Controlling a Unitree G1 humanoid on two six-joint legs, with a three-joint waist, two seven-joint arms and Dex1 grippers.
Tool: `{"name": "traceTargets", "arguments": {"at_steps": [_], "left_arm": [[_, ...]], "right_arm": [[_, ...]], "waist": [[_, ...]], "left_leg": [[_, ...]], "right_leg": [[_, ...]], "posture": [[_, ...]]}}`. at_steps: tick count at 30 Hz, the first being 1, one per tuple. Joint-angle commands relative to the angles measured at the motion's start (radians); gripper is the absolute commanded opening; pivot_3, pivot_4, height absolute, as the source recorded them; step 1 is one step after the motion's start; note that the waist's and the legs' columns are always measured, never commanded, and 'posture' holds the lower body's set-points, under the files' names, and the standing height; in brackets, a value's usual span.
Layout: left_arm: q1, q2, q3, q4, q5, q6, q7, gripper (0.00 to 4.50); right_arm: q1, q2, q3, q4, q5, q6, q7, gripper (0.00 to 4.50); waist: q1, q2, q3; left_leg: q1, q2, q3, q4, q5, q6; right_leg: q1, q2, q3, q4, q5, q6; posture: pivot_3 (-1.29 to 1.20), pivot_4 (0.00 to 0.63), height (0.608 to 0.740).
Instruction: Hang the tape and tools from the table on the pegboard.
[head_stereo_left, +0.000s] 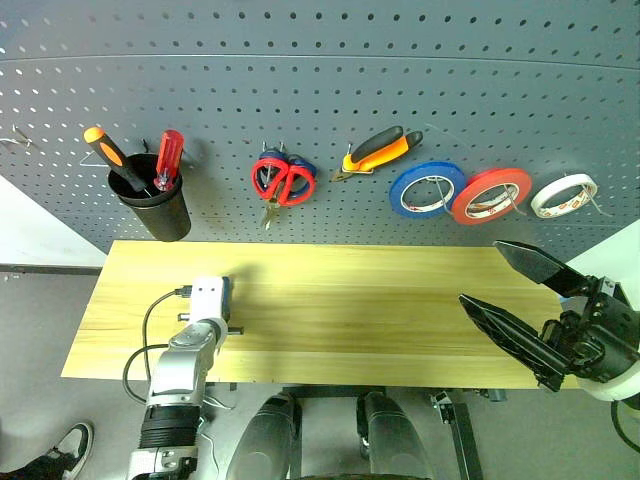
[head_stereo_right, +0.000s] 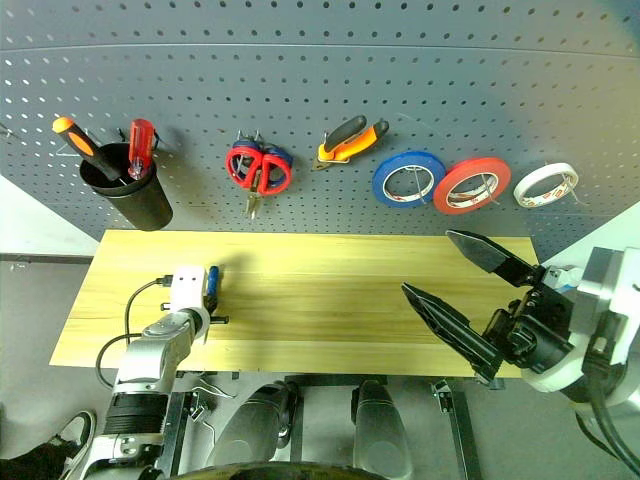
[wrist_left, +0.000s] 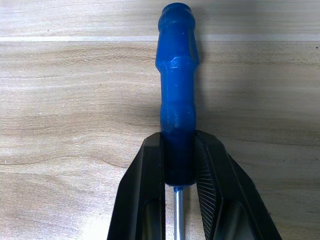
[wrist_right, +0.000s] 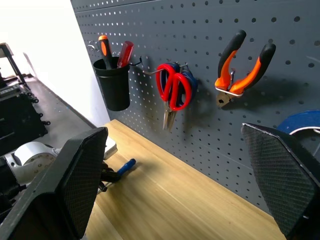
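Note:
A small blue-handled screwdriver (wrist_left: 177, 95) lies flat on the light wood table (head_stereo_left: 350, 300) near its left end. My left gripper (wrist_left: 179, 147) is shut on the lower end of the handle, where the metal shaft begins. The blue handle (head_stereo_right: 212, 278) pokes out past the wrist. My right gripper (head_stereo_left: 480, 272) hangs open above the table's right end with nothing between its fingers. On the dark grey pegboard (head_stereo_left: 320, 80) hang the red-handled scissors (head_stereo_left: 283, 180), the orange-and-black pliers (head_stereo_left: 377, 150) and, at the far right, the white tape (head_stereo_left: 563, 195).
A black cup (head_stereo_left: 155, 210) on the pegboard's left holds an orange and a red screwdriver. Blue-handled scissors hang behind the red ones. A blue roll (head_stereo_left: 427, 188) and a red roll (head_stereo_left: 490, 194) hang beside the white tape. A person's shoe (head_stereo_left: 68, 445) is on the floor at lower left.

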Motion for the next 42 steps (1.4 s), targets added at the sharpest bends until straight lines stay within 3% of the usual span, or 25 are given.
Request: {"name": "traceTargets", "arguments": {"at_steps": [1, 15, 28, 42], "left_arm": [[0.018, 0.004, -0.006, -0.008, 0.002, 0.012, 0.003, 0.47], [0.088, 0.025, -0.112, -0.176, 0.011, -0.01, -0.05, 0.47], [0.211, 0.092, -0.207, -0.51, -0.025, 0.085, -0.152, 0.46], [0.199, 0.147, -0.313, -0.565, 0.033, -0.19, -0.184, 0.46]], "right_arm": [[-0.003, -0.006, -0.007, -0.018, -0.009, -0.01, 0.001, 4.5], [-0.014, 0.001, 0.01, -0.013, -0.033, -0.012, 0.002, 4.5], [-0.017, 0.007, 0.01, -0.006, -0.049, -0.014, 0.014, 4.5], [-0.046, 0.008, -0.005, 0.004, -0.028, -0.021, 0.022, 4.5]], "waist": [[0.0, 0.0, 0.0], [0.001, 0.0, 0.0], [0.001, 0.001, 0.0], [0.002, 0.001, 0.0]], "left_leg": [[0.0, 0.0, 0.0, 0.0, 0.0, 0.0], [-0.002, 0.0, 0.0, -0.001, -0.001, 0.001], [-0.002, 0.0, 0.0, -0.002, -0.001, 0.002], [-0.002, 0.0, 0.0, -0.002, -0.001, 0.002]], "right_leg": [[0.0, 0.0, 0.0, 0.0, 0.0, 0.0], [0.0, 0.0, 0.0, -0.004, 0.0, 0.0], [0.0, -0.001, 0.0, -0.006, 0.0, 0.0], [0.0, -0.001, 0.0, -0.006, 0.0, 0.0]], "posture": [[-0.04, 0.269, 0.723], [-0.04, 0.261, 0.723], [-0.03, 0.253, 0.723], [-0.04, 0.236, 0.723]]}}
